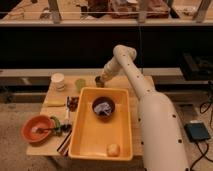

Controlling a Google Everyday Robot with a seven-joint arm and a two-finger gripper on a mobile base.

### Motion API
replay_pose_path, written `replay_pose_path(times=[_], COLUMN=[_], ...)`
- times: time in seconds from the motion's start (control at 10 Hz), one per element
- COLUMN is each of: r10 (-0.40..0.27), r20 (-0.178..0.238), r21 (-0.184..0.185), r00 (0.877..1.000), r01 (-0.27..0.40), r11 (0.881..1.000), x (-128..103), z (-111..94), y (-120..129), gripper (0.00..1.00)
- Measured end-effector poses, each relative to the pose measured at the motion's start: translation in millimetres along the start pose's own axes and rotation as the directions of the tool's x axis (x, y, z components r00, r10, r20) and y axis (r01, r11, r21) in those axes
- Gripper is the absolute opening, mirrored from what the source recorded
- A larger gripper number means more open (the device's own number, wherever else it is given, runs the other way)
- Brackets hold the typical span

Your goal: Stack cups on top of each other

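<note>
A pale yellow cup [58,81] stands upright at the back left of the wooden table [141,84]. A light green cup [80,84] stands just right of it. A dark brownish-grey cup [98,83] sits behind the yellow tub, partly hidden by my gripper [100,79]. The gripper reaches down from the white arm's elbow [124,53] and is on or right at the dark cup. No cup stands on another.
A large yellow tub [80,136] fills the table's middle, with a wide dark bowl [103,107] and a small round pale object [114,149] in it. An orange bowl [36,128] with utensils sits front left. Small items lie beside the tub's left wall.
</note>
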Motion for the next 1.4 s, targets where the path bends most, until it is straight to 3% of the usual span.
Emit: replay_pose_path(times=[0.2, 0.5, 0.8, 1.4], r10=[0.013, 0.038, 0.012, -0.032], r20=[0.002, -0.019, -0.031, -0.074], r21=[-0.007, -0.017, -0.061, -0.103], r00=[1.000, 0.999, 0.999, 0.997], r01=[-0.013, -0.039, -0.014, 0.024], r11=[1.000, 0.999, 0.998, 0.994], x=[2, 16, 20, 15], z=[-2, -21, -17, 9], y=[0, 1, -2, 4], gripper=[0.16, 0.45, 0.76, 0.80])
